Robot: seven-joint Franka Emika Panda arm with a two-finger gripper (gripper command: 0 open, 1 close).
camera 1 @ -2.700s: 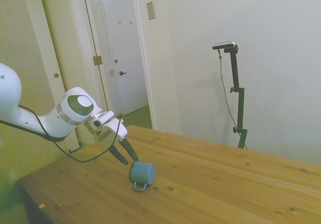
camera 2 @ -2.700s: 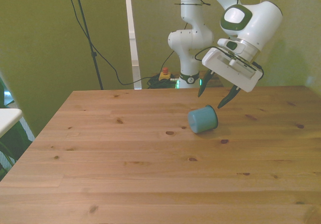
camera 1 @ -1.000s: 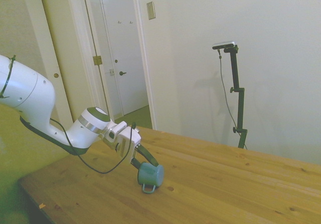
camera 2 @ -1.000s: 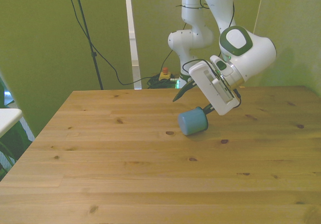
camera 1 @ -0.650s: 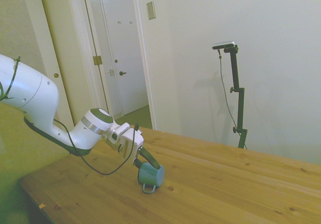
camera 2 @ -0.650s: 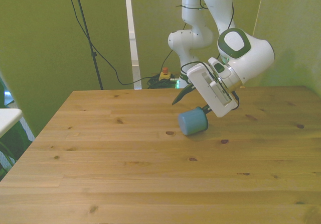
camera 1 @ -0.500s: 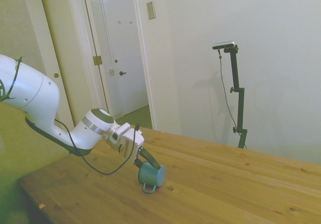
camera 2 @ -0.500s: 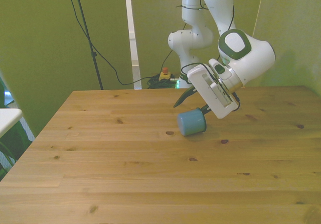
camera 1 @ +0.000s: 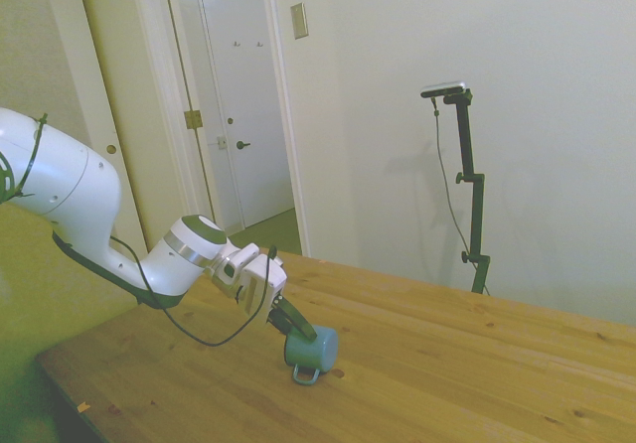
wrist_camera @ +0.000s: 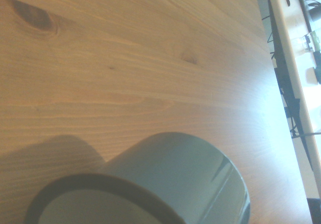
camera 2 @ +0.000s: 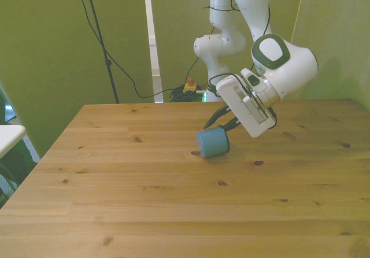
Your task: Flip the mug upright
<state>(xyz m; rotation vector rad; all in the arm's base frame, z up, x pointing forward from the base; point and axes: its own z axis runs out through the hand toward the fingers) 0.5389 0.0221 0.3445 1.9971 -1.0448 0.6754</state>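
Wooden table [camera 2: 144,200], task unfinished: the mug [camera 2: 213,143] lies on its side.
One finger of the partly closed gripper [camera 2: 222,120] appears hooked inside the rim; tipping upright remains.

Soft, dim indoor light; wrist view blurred, glare at one edge.

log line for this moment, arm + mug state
phase: flip in progress | mug: on its side on table, not upright | gripper: at mug's rim end, grasp unclear | handle: low, toward side camera
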